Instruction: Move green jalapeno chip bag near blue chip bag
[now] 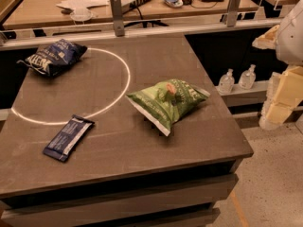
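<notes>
The green jalapeno chip bag (pixel 166 103) lies on the right half of the dark table (pixel 142 150), just outside a white circle line. The blue chip bag (pixel 54 56) lies at the table's far left corner, on the circle's edge. The two bags are far apart. My gripper (pixel 281 96) shows as cream-coloured parts at the right edge of the view, off the table and to the right of the green bag, touching nothing.
A flat dark-blue bar wrapper (pixel 68 137) lies at the front left, on the white circle line (pixel 125 86). Two small clear bottles (pixel 236 79) stand on a low shelf right of the table. A cluttered desk with metal posts (pixel 117 14) runs behind.
</notes>
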